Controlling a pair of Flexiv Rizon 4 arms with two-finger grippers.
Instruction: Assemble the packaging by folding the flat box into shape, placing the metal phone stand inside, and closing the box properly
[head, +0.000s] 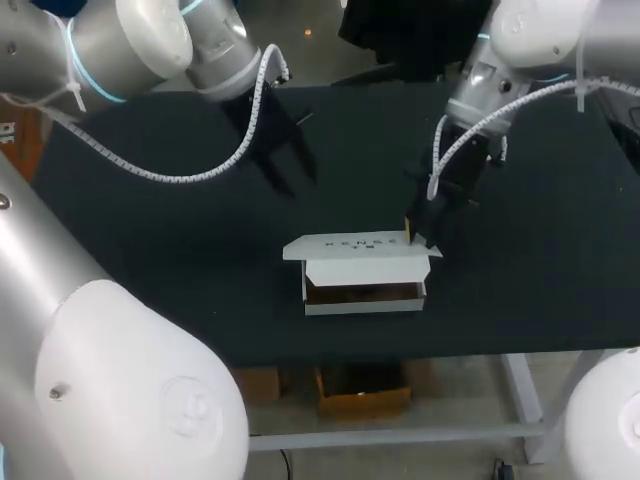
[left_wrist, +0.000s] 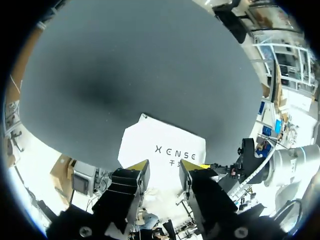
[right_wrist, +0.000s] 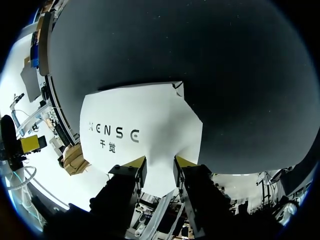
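So the white cardboard box (head: 362, 270) sits near the middle of the black surface (head: 150, 230), toward the near edge, already folded into shape; its lid (head: 355, 245) is propped partly open, so the near side gapes and shows a dim brownish inside; I honestly can't tell whether the metal phone stand is in there. The right tool (head: 415, 235) is down at the lid's far right corner; in its own wrist view the two fingers stand apart with white card showing in the gap, so it isn't clamped on anything, and I can't say for sure it even touches the lid. The left tool (head: 290, 170) hangs above the surface, far and left of the box, well apart from it, fingers spread and holding nothing. Handling-wise I'd guess thin card: light, a bit springy, happy to skid on that cloth-like top and easy to crease; so I'd press flat on the lid near its front edge rather than pinch a corner, and steady the left side wall with the other tool so the box doesn't slide. The surface around the box looks matte, dark and flat.
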